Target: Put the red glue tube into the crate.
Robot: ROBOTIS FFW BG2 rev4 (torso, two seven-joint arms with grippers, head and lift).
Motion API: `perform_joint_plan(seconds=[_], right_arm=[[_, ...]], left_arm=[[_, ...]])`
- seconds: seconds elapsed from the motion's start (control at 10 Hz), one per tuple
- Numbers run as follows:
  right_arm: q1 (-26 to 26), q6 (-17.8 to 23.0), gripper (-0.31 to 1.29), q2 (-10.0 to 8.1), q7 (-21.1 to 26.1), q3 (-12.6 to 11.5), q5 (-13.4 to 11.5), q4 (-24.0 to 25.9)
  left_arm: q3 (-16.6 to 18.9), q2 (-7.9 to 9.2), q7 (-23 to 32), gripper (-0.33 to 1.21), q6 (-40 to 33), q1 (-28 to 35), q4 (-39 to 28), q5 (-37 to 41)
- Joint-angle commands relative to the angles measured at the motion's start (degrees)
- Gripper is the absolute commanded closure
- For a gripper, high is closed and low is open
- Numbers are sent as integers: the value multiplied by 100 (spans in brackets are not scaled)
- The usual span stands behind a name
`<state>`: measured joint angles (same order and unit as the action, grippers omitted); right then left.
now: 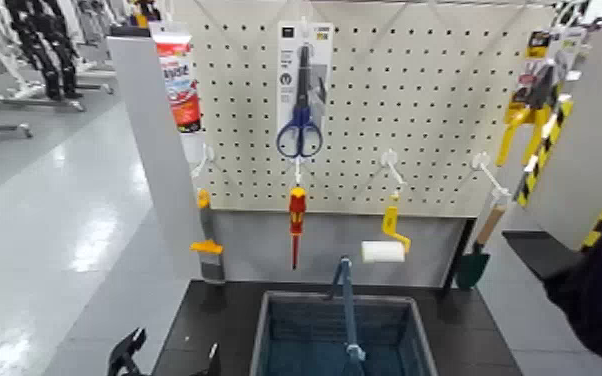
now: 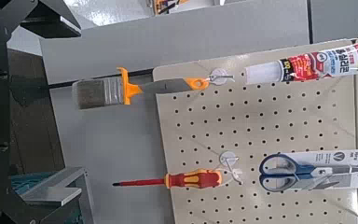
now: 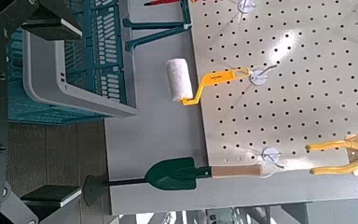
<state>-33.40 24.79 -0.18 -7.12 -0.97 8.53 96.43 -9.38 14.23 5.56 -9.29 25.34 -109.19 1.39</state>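
Red glue tube hangs above and left of the crate; grasp, carry, release outstanding. I find left gripper left of the crate, right gripper near it, both empty, fingers apart.

Dark platform below the pegboard, with the blue-grey crate on it

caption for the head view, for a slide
Red glue tube hangs on the pegboard above a paintbrush, with the crate below and the open left gripper at the bottom edge.
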Motion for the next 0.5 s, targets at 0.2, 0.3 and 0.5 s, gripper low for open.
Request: perform_joint_plan(seconds=[0.2,0.3,0.5], right_arm=[[9,-9,13,729,0,9,0,-2],[9,-1,13,729,0,9,0,-2],[9,-18,13,729,0,9,0,-2]], left_arm=[[-12,1,-11,11,7,-29,3,1],[-12,10,-11,11,7,-20,11,1],[15,10,-20,11,15,-29,3,10]])
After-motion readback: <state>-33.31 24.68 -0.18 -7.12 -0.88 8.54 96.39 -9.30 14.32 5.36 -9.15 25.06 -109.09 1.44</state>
